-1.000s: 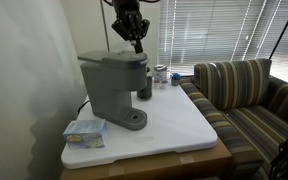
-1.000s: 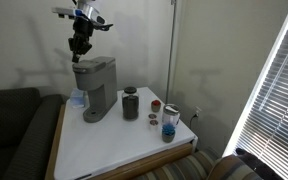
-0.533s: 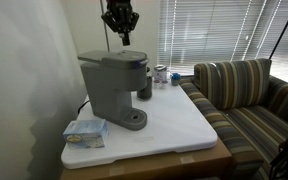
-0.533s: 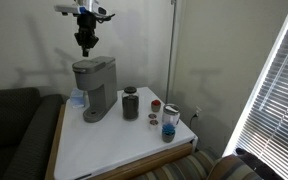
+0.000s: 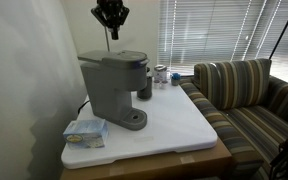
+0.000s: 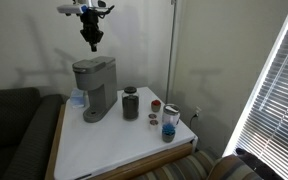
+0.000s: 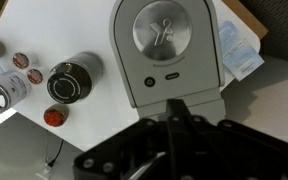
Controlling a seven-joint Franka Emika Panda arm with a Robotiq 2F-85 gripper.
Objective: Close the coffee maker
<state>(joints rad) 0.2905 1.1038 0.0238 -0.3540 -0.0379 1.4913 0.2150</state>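
Note:
The grey coffee maker (image 5: 114, 85) stands at the left of the white table in both exterior views (image 6: 94, 85). Its rounded lid is down flat on top. In the wrist view I look straight down on the lid (image 7: 169, 40) with its round silver cap. My gripper (image 5: 111, 25) hangs well above the machine, clear of it, also shown in an exterior view (image 6: 93, 40). Its fingers are together and hold nothing; in the wrist view they show as one dark bar (image 7: 176, 110).
A dark cylindrical jar (image 6: 131, 103) stands beside the machine. Small cups and jars (image 6: 168, 120) sit further along the table. A pale blue packet (image 5: 84, 131) lies by the machine's base. A striped sofa (image 5: 254, 95) flanks the table.
My gripper has risen a little and shifted a good way sideways. The coffee maker has not moved.

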